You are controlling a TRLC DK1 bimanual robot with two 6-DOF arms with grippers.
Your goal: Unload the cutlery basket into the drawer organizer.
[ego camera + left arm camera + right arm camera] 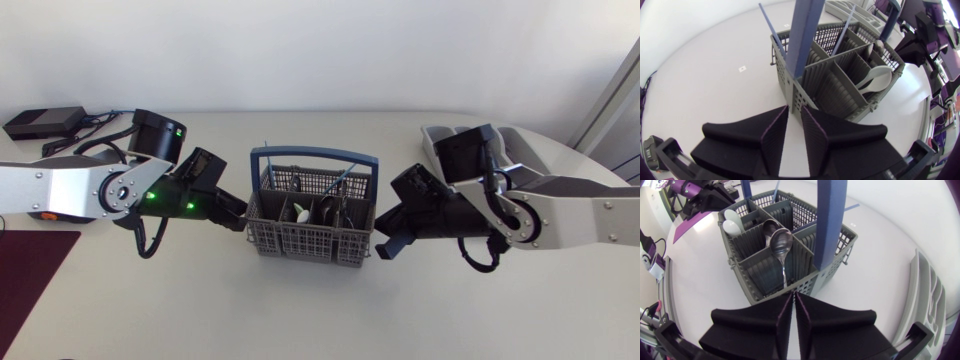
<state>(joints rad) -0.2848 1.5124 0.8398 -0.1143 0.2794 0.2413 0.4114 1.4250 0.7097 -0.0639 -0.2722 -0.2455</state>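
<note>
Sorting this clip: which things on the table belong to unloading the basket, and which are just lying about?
For the job:
cutlery basket
metal spoon
white spoon
thin blue sticks
drawer organizer

Just lying about:
black box
dark red mat
</note>
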